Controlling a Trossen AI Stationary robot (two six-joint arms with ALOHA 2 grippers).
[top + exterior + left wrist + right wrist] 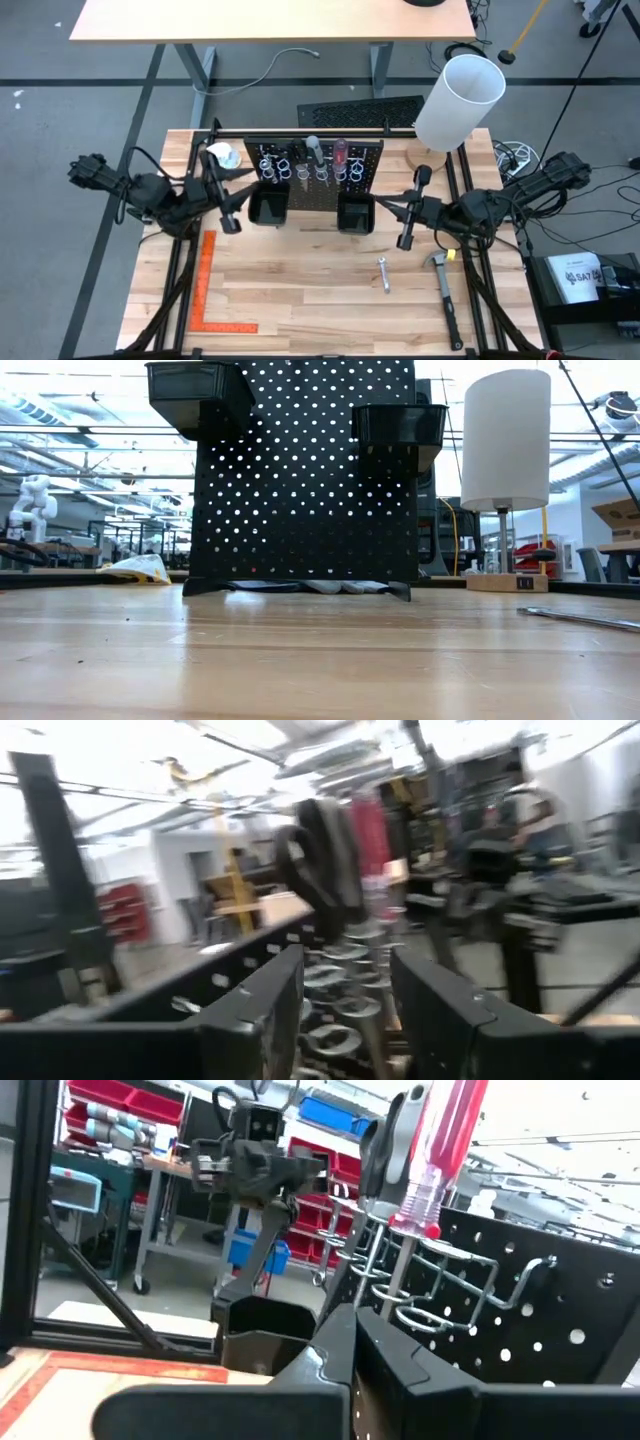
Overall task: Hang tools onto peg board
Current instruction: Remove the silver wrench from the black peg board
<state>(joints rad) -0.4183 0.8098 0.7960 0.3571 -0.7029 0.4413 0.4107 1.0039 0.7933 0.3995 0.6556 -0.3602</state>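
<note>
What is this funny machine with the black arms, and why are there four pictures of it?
It is a robot with two arms at a wooden table. Each arm ends in a gripper, like a two-finger hand. The left gripper and the right gripper both hang beside the black peg board, and both are holding nothing. One camera looks down from above, one sits low on the table, and one rides on each wrist. Two screwdrivers, a red one and a grey one, already stand in the board's wire rings. A wrench, a hammer and an orange square ruler lie on the table.
</note>
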